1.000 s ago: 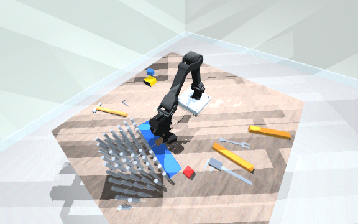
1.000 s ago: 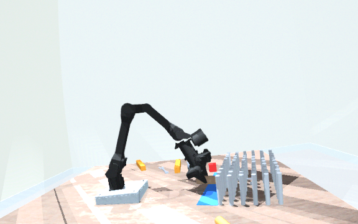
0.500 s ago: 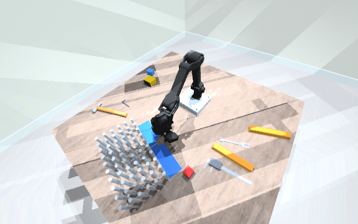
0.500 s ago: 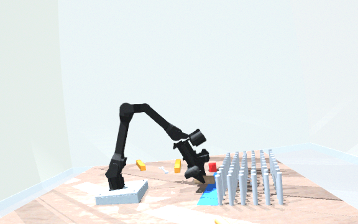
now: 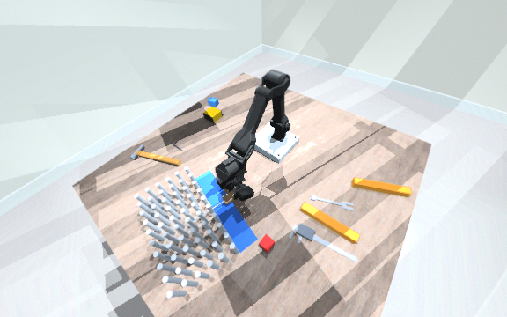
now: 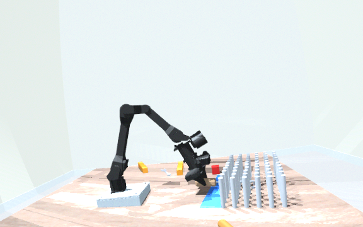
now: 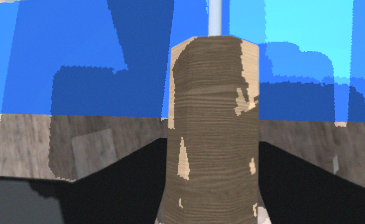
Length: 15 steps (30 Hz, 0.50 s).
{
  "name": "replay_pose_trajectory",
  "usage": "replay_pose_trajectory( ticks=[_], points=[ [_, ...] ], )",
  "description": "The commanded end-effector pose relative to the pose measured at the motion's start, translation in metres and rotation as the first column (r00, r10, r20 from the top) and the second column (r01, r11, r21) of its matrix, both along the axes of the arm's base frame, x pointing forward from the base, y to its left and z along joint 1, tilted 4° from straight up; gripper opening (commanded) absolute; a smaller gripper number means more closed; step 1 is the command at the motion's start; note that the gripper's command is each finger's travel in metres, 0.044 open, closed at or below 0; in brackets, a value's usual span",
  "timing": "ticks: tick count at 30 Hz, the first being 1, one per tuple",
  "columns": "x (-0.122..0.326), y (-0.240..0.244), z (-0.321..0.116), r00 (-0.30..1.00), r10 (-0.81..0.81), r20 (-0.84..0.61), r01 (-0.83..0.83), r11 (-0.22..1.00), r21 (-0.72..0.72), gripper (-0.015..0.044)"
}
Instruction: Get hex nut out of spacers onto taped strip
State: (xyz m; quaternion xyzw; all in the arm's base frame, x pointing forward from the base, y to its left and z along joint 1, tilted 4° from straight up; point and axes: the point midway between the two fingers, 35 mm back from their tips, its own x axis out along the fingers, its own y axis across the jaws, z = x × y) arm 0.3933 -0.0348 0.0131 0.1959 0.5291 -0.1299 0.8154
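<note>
My gripper (image 5: pixel 231 196) (image 6: pixel 205 183) (image 7: pixel 211 149) is shut on the wooden handle (image 5: pixel 228 197) (image 6: pixel 212 181) (image 7: pixel 214 110) of a tool, low at the near edge of the blue taped strip (image 5: pixel 241 234) (image 6: pixel 210 202) (image 7: pixel 78 40). The tool's thin metal rod (image 5: pixel 218 205) (image 7: pixel 215 17) runs forward over the strip towards the standing spacers (image 5: pixel 179 270) (image 6: pixel 258 192). The rod's far end is hidden among the spacers. The spacers that show stand upright in several rows. The hex nut cannot be made out in any view.
A red cube (image 5: pixel 267 243) (image 6: pixel 215 169) lies beside the strip's end. A caliper (image 5: pixel 305 232), a wrench (image 5: pixel 333 202) and two orange bars (image 5: pixel 330 222) (image 5: pixel 381 187) lie on one side. A hammer (image 5: pixel 158 158), hex key (image 5: pixel 178 146), yellow block (image 5: pixel 213 114) and blue block (image 5: pixel 213 101) lie on the other.
</note>
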Motion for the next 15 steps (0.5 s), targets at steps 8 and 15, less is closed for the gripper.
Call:
replay_pose_trajectory(
  ticks=[8,15],
  points=[
    [-0.0036,-0.0015,0.0061,1.000,-0.005,0.007,0.005,1.000,-0.004,0.0000],
    [-0.0064,-0.0016,0.0093,1.000,-0.003,0.007,0.003,1.000,-0.004,0.0000]
  ],
)
